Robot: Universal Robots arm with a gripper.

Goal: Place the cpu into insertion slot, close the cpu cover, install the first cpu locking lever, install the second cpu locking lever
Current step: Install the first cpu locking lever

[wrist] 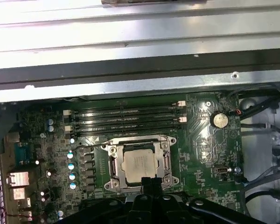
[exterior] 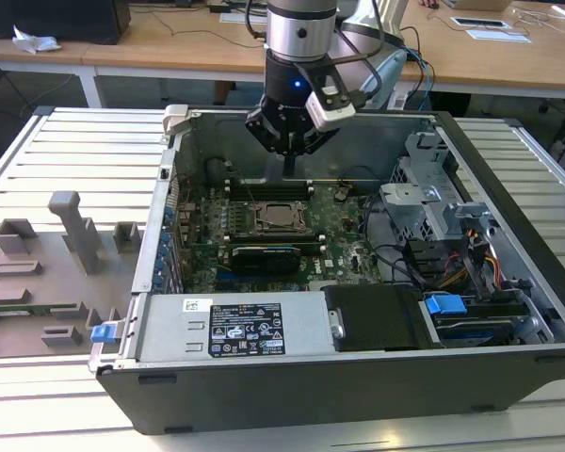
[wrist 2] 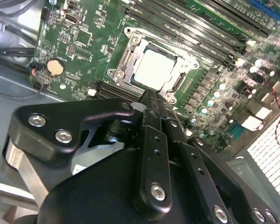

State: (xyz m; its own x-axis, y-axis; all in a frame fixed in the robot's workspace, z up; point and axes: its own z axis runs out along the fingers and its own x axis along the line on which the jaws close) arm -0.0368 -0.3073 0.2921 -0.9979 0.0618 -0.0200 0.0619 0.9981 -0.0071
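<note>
An open dark-grey computer case (exterior: 358, 386) lies flat on the slatted grey metal bench (exterior: 75, 160), from the bench's middle out toward its edge at the exterior view's right. Over the far side of the case hangs the arm's black claw (exterior: 290, 168), its fingers pressed together into one narrow tip with nothing pinched between them. It is clear above the green circuit board (exterior: 344, 235) and touches nothing. On that board, about midway across the case floor, sits the square dark socket with a silvery metal rim (wrist: 170, 140). The small flat square chip with a silver-grey top (wrist 2: 154, 70) lies inside it, level and square to the rim. The thin silvery metal frame plate with a large central window (wrist 2: 140, 46) lies down flat around the chip, which shows through the window. One thin wire lever stands up and out from the socket's left corner; I cannot tell whether the other is latched. In both wrist views the claw's tip shows in front of one edge of the socket. Long narrow black memory slots (exterior: 268, 188) lie just beyond the socket toward the case's far wall, and a long black expansion card (exterior: 264, 256) lies just on its near side. A silver box with a printed label (exterior: 231, 330) fills the case's near edge. A grey fixture plate with upright blocks (exterior: 38, 273) rests on the bench beside the case, at the exterior view's left.
</note>
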